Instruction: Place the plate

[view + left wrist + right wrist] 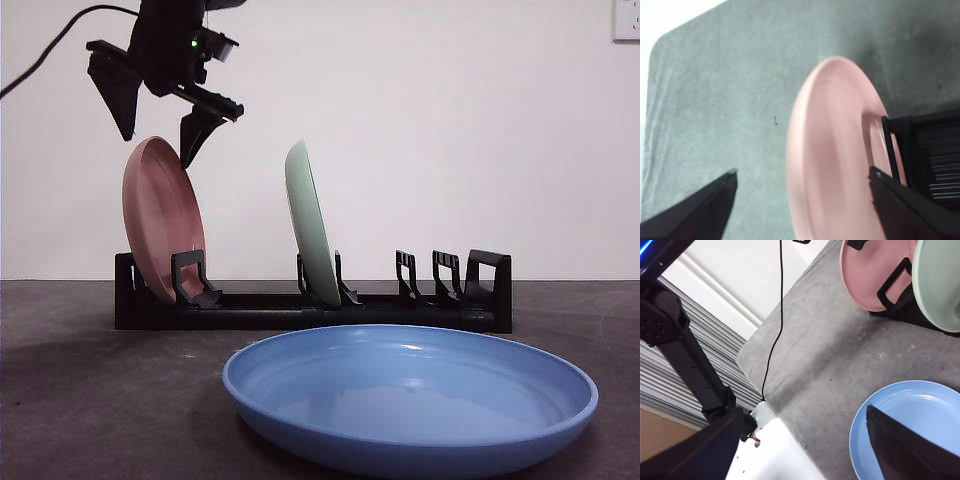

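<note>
Pink plate (160,220) stands on edge in the end slot of the black dish rack (310,305), the slot nearest the rack's end, leaning slightly against its upright. Left gripper (158,125) hangs just above the plate's top rim with its jaws spread wide, one on either side of the rim and neither touching it — about to grasp it, by the look of it. The left wrist view agrees: pink plate (835,155) sits between the two parted jaws with clear gaps.

Judgement: the grasping of this plate looks about to happen; what remains is for the jaws to close on the rim.

A pale green plate (312,225) stands in a slot near the rack's middle; further slots toward the other end are free. A blue plate (410,395) lies flat on the grey tabletop (90,400), near its front edge, not racked.

Right gripper (805,450) waits above the blue plate's edge, jaws parted, holding nothing.

Pink plate: shallow, smooth, matte, round, plastic-looking; no chips visible.
</note>
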### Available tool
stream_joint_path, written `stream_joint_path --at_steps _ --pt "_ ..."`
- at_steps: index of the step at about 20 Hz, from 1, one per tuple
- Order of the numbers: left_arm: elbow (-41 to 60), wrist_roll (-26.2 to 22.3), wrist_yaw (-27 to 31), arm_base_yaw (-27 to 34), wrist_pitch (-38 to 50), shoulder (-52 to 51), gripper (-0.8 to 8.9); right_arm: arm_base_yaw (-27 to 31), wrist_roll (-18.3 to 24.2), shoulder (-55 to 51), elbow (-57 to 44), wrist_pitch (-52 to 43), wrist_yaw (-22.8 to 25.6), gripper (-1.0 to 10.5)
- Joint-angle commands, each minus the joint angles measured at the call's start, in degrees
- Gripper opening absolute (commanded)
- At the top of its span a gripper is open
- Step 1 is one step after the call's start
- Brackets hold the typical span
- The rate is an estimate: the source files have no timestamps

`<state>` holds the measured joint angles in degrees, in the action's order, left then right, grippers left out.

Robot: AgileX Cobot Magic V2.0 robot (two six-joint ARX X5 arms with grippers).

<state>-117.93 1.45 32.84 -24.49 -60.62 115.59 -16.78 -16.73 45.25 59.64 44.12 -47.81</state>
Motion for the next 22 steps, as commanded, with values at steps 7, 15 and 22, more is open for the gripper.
stream_joint_path --at_steps 7,15,22 --pt "-1.70 -0.48 0.31 0.22 -0.81 1.40 0.95 -0.11 0.72 0.33 0.81 -0.24 -0.11 3.9" --pt "-2.84 -2.36 2.25 0.20 -2.14 1.03 0.10 -0.11 0.74 0.33 0.81 0.15 -0.13 3.9" --pt "-7.28 -2.32 2.19 0.20 -3.28 0.33 0.10 -0.13 1.07 0.33 0.81 1.20 -0.15 3.9"
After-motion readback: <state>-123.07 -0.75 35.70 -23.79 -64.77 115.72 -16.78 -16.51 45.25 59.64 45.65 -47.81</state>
